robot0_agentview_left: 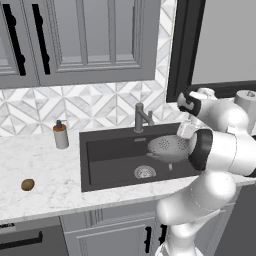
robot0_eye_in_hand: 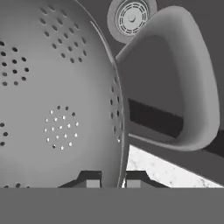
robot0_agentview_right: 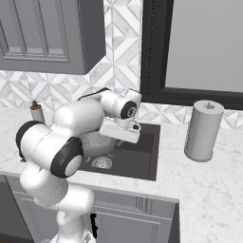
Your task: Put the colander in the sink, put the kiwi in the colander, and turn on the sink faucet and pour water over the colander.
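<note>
Above the sink (robot0_agentview_left: 95, 160), I am gripping the colander (robot0_agentview_left: 167, 147) by its rim, my gripper (robot0_eye_in_hand: 113, 177) clenched on it, bowl tipped sideways. Left base view is showing the kiwi (robot0_agentview_left: 28, 184) lying on the counter (robot0_agentview_left: 45, 170).

Colander (robot0_eye_in_hand: 52, 109) rim pinched in the hand (robot0_eye_in_hand: 113, 180), above the sink (robot0_eye_in_hand: 175, 19) drain (robot0_eye_in_hand: 130, 18).
</note>
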{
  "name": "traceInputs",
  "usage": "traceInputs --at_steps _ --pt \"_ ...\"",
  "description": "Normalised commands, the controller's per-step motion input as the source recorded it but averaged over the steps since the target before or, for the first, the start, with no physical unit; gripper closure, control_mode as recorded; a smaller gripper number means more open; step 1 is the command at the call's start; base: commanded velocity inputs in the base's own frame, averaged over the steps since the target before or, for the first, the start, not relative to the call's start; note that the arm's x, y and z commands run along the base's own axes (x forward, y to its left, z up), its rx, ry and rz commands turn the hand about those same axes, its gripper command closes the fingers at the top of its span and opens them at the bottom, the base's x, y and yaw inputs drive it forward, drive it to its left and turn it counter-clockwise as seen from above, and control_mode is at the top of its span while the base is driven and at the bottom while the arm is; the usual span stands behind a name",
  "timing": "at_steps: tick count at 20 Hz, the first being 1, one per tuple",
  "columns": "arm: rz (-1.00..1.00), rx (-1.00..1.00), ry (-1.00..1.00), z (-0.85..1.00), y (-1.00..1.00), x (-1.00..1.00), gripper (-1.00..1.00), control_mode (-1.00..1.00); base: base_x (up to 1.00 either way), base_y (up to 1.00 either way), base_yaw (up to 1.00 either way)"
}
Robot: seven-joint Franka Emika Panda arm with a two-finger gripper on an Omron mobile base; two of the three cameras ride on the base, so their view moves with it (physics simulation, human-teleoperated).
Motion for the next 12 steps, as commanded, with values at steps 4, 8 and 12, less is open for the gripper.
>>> traceInputs --at_steps 4,8,12 --pt "-0.42 -0.13 0.00 -0.18 0.06 0.43 1.00 -1.00 0.00 0.00 0.00" --pt "-0.37 -0.17 -0.02 -0.16 0.10 0.38 1.00 -1.00 0.00 0.00 0.00" --pt "-0.24 -0.22 -0.04 -0.24 0.03 0.28 1.00 -1.00 0.00 0.00 0.00"
